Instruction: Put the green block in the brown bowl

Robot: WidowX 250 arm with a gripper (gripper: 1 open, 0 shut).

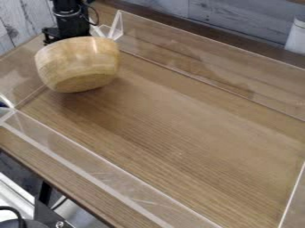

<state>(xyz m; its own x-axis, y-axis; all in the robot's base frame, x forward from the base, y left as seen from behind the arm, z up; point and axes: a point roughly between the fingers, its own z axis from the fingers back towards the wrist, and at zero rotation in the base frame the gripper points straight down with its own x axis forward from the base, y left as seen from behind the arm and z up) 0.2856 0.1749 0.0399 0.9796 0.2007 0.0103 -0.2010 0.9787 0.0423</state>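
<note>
The brown bowl (78, 64) is held at the far left of the wooden table, tipped so that only its rounded outside shows. My gripper (71, 36) comes straight down onto the bowl's far rim. Its black fingers are shut on that rim, with their tips hidden behind the wood. The green block is out of view; the bowl's inside cannot be seen from this camera.
Clear acrylic walls (202, 55) ring the wooden table (179, 134), with a low one along the near edge (84, 174). An upright corner of clear plastic (113, 27) stands just right of the gripper. A white object (297, 36) lies beyond the back wall.
</note>
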